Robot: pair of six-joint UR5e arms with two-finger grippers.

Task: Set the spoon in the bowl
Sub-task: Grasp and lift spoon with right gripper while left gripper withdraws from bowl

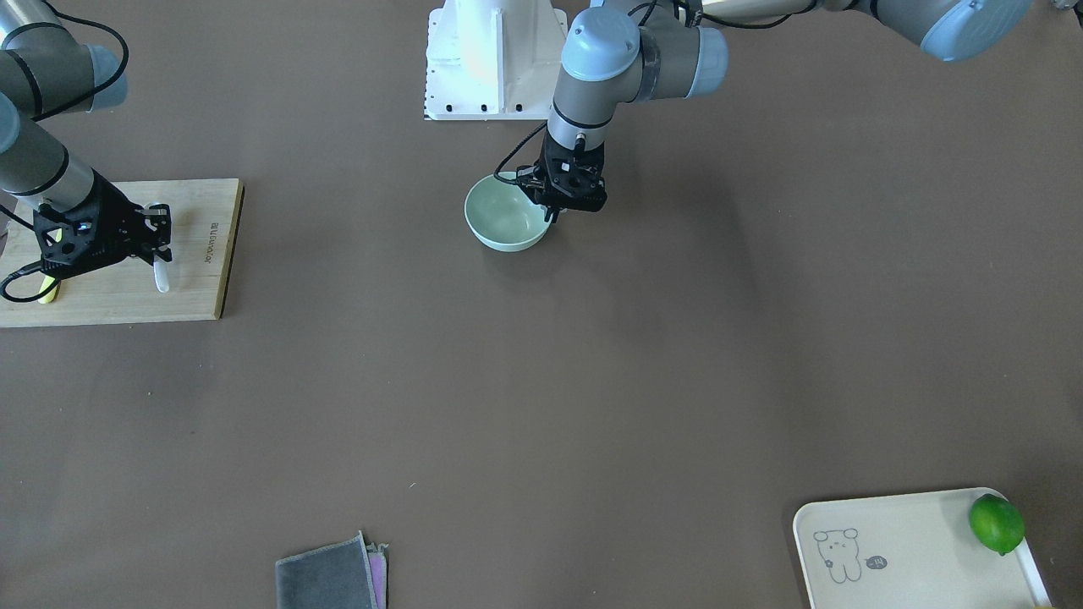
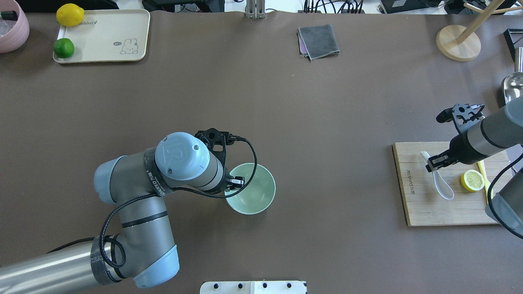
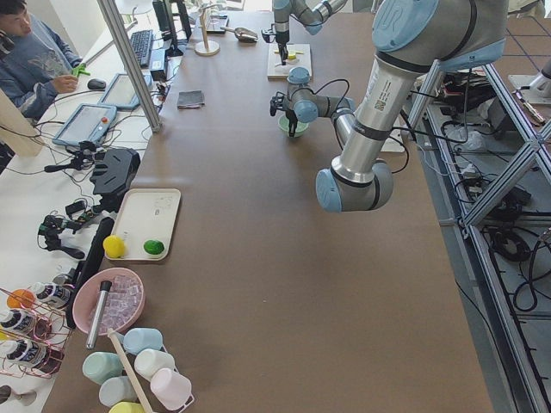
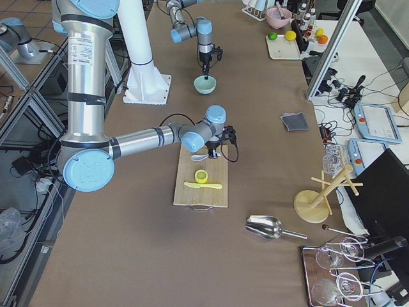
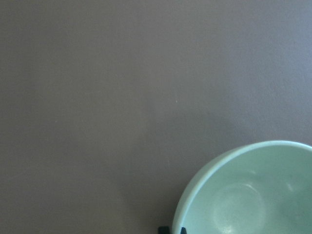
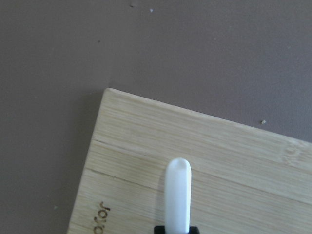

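Your right gripper has its 2 fingers pinched on the short handle of the spoon. As far as the views show, the spoon lies on the wooden board at the robot's right end of the table. A lemon half sits just beside the scoop, with a yellow knife beyond it.

The likely trouble is the hold: it is close to the tip of a glossy handle, so the heavier scoop may swing down or slip free on the lift.

The spoon's long axis runs diagonally across the board. The handle tip points away from the robot and toward the table's middle, and the scoop points back toward the robot and the lemon half.

Well apart, across bare table, the bowl stands upright and holds nothing. Your left gripper appears clamped on its rim, 1 finger inside and 1 outside. That narrows the opening, so a careless approach could knock 1 arm against the other or tip the bowl.

At the far edge, a folded grey cloth and a cream tray are clear of the route.
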